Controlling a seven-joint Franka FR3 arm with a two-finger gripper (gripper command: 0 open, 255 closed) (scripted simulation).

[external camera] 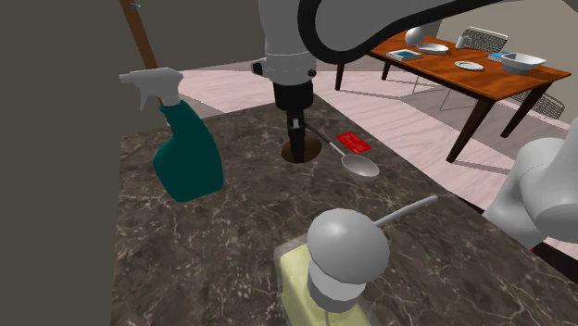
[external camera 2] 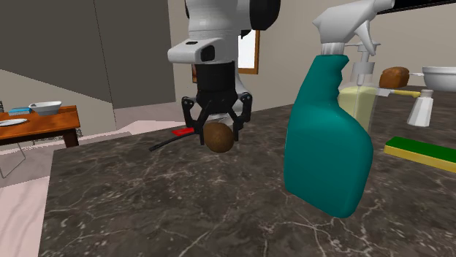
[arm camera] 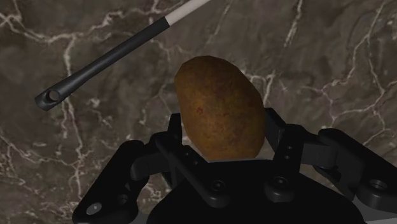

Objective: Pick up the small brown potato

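From the shoulder view: hangs straight down with the gripper (external camera: 296, 146) on the small brown potato (external camera: 308, 156), toward the far side of the dark marbled worktop (external camera: 232, 241). Stands upright there, probably to drop in cleanly beside the spoon (external camera: 359, 165) and the red card (external camera: 353, 142), both lying just to that view's right. Sits well apart from the teal spray bottle (external camera: 190, 159) on that view's left and from the soap dispenser (external camera: 341, 255) nearest the camera, so needs no care about either.

From the second exterior view: clasps the potato by its upper half, with the fingers (external camera 2: 200, 124) clenched against its two sides and its lower half bulging out beneath. Looks to be on the worktop or barely above it; cannot tell which. Has nothing to do with a second potato (external camera 2: 394, 76) far back on that view's right, next to a white bowl (external camera 2: 438, 77).

From the wrist view: pinches the potato across its narrower width, the only way such a shape fits between the fingers, with the long way pointing off toward the worktop. Lies clear of the dark handle (arm camera: 102, 63) beyond it. Judged: grasp made, lift yet to be shown. Calls for a slow, straight raise, since a rounded thing held at two points could roll out
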